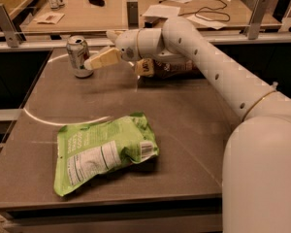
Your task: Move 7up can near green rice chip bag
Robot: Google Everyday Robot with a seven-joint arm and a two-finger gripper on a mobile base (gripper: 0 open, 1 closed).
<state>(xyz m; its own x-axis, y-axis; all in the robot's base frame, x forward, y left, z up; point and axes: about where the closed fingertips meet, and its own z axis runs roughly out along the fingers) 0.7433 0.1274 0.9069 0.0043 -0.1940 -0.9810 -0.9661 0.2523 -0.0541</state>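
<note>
The 7up can (77,55), silver-white with a silver top, stands upright at the table's far left. The green rice chip bag (103,152) lies flat near the front of the table, label side up, well apart from the can. My gripper (97,51) has reached in from the right and sits just right of the can at can height. It is open, and its near finger (103,59) ends at the can's right side. The can is not held.
A brown and cream chip bag (161,69) lies at the far middle, partly hidden behind my arm (208,67). A white arc is marked on the grey table (194,130). A bench behind holds papers, cables and bottles.
</note>
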